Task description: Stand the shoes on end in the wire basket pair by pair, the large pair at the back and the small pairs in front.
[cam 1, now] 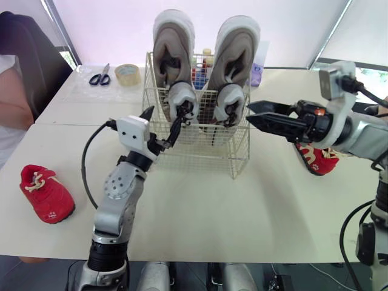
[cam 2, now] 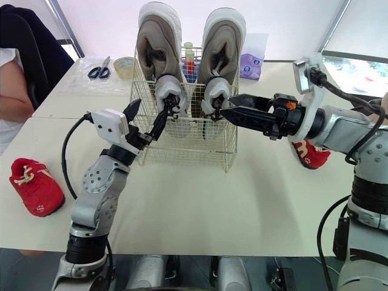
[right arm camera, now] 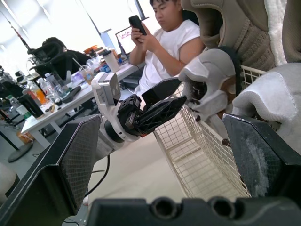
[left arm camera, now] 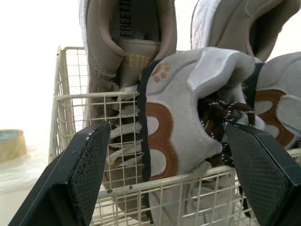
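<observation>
My left arm rises from the lower left of the frame, its forearm close to upright. It bends at the wrist, so the left gripper points up and right, just left of centre. Its two black fingers are spread wide. My right arm comes in from the right edge, almost level and reaching left. The right gripper sits right of centre, one finger above the other, jaws parted. The two grippers face each other across the middle of the frame, well apart.
</observation>
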Robot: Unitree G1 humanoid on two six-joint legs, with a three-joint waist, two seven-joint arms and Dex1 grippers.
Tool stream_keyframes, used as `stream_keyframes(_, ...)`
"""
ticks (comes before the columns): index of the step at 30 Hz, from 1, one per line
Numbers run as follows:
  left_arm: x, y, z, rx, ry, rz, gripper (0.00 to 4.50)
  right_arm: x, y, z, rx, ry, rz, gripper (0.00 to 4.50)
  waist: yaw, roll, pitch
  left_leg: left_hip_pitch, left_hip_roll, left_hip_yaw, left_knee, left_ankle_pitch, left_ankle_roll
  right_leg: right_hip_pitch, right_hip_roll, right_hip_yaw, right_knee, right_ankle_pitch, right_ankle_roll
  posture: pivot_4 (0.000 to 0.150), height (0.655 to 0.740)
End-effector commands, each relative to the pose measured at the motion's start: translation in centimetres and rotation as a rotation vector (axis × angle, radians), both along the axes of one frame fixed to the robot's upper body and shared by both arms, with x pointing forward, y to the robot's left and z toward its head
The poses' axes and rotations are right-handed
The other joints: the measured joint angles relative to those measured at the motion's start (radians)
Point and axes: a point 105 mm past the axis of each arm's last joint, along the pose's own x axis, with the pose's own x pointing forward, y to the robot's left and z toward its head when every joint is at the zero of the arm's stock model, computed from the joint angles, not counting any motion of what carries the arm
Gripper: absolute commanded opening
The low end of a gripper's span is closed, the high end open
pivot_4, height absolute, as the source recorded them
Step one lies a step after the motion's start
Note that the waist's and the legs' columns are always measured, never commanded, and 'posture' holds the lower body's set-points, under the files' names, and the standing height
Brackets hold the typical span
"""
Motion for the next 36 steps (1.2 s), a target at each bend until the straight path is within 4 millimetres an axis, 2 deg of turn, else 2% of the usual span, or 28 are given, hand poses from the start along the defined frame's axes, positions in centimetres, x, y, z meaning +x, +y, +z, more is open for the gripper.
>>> stream_keyframes(1,-1.4,-0.2,1.1,0.020,-0.033,-0.036,3.97,-0.2,0.1,0.9,0.010,-0.048,0.009,4.50,0.000,0.000,0.000,0.000,0.000,0.000,0.000,0.000,0.000,0.000,0.000,0.000,0.000,0.000,0.000,0.150,0.7357)
stream_keyframes(4,-1.9,-0.2,1.1,0.048,-0.018,-0.050,3.97,-0.2,0.0,0.8,0.009,-0.048,0.011,4.50,0.000,0.000,0.000,0.000,0.000,0.000,0.000,0.000,0.000,0.000,0.000,0.000,0.000,0.000,0.000,0.150,0.7357)
stream_keyframes(9,-3.1,-0.2,2.2,0.054,-0.004,-0.099,3.97,-0.3,-0.1,0.5,-0.004,-0.036,0.016,4.50,0.000,0.000,0.000,0.000,0.000,0.000,0.000,0.000,0.000,0.000,0.000,0.000,0.000,0.000,0.000,0.150,0.7357)
stream_keyframes(12,-4.6,-0.4,2.4,0.113,0.024,-0.173,3.97,-0.4,-0.4,0.3,-0.008,-0.025,0.021,4.50,-0.001,0.000,0.000,0.000,0.000,0.000,0.000,0.000,0.000,0.000,0.000,0.000,0.000,0.000,0.000,0.150,0.7357)
stream_keyframes(15,-6.0,-0.1,3.1,0.197,0.046,-0.240,3.97,-0.2,-1.1,0.3,-0.017,-0.025,0.003,4.50,-0.001,0.000,0.000,0.000,0.000,0.000,0.000,0.000,0.000,0.000,0.000,0.000,0.000,0.000,0.000,0.150,0.7357)
stream_keyframes(17,-6.3,0.6,4.1,0.222,0.063,-0.276,3.97,0.3,-1.9,0.4,-0.025,-0.037,-0.040,4.50,0.000,0.000,0.000,0.000,0.000,0.000,0.000,0.000,0.000,0.000,0.000,0.000,0.000,0.000,0.000,0.150,0.7357)
stream_keyframes(18,-6.5,0.9,4.5,0.235,0.070,-0.314,4.24,0.5,-2.3,0.5,-0.027,-0.042,-0.062,4.50,0.000,0.000,0.000,0.000,0.000,0.000,0.000,0.000,0.000,0.000,0.000,0.000,0.000,0.000,0.000,0.150,0.7357)
stream_keyframes(19,-6.7,1.7,5.1,0.237,0.089,-0.355,4.49,0.8,-3.1,0.6,-0.039,-0.044,-0.100,4.50,0.000,0.000,0.000,0.000,0.000,-0.001,0.000,0.000,0.000,0.000,0.000,0.000,0.000,0.000,0.000,0.150,0.7357)
stream_keyframes(22,-7.8,3.4,5.2,0.253,0.214,-0.494,4.49,1.8,-5.5,0.0,-0.125,-0.053,-0.244,4.50,-0.001,0.001,0.001,0.000,0.000,0.000,0.000,0.000,0.000,0.000,0.000,0.000,-0.001,0.000,0.000,0.150,0.7357)
stream_keyframes(23,-8.4,3.7,4.5,0.265,0.282,-0.547,4.49,2.3,-6.4,0.1,-0.140,-0.071,-0.317,4.50,-0.001,0.001,0.001,0.000,0.000,0.000,-0.001,0.000,0.000,0.000,0.000,0.000,-0.001,-0.001,0.000,0.150,0.7357)
stream_keyframes(28,-9.6,3.5,3.1,0.238,0.410,-0.656,4.49,3.2,-10.1,0.4,-0.138,-0.120,-0.531,4.50,0.001,0.002,0.001,0.000,-0.001,0.001,-0.001,0.000,-0.001,-0.001,0.000,0.000,-0.002,-0.001,0.001,0.150,0.7357)
stream_keyframes(30,-10.3,2.6,2.0,0.239,0.452,-0.723,4.49,3.5,-12.4,-0.8,-0.182,-0.126,-0.680,4.50,0.006,0.002,0.001,0.000,-0.001,0.000,-0.001,0.000,-0.001,0.000,0.000,0.000,-0.002,-0.001,0.001,0.150,0.7357)
stream_keyframes(32,-10.8,1.8,0.9,0.252,0.485,-0.766,4.49,3.1,-13.9,-2.7,-0.248,-0.133,-0.783,4.50,0.009,0.002,0.001,0.000,-0.001,0.000,-0.001,0.000,-0.001,0.000,-0.001,0.000,-0.002,-0.001,0.001,0.150,0.7357)
stream_keyframes(34,-11.2,1.1,0.0,0.260,0.510,-0.806,4.49,2.4,-15.2,-5.1,-0.327,-0.146,-0.858,4.50,0.008,0.002,0.001,0.000,-0.001,0.000,-0.001,0.000,-0.001,0.000,-0.001,0.000,-0.003,-0.001,0.001,0.150,0.7357)
stream_keyframes(36,-11.5,0.6,-0.5,0.238,0.522,-0.846,4.49,1.5,-17.1,-6.9,-0.325,-0.155,-0.993,4.50,0.003,0.002,0.001,0.000,-0.001,0.000,-0.002,0.000,-0.001,0.000,-0.001,0.001,-0.003,-0.001,0.001,0.150,0.7357)
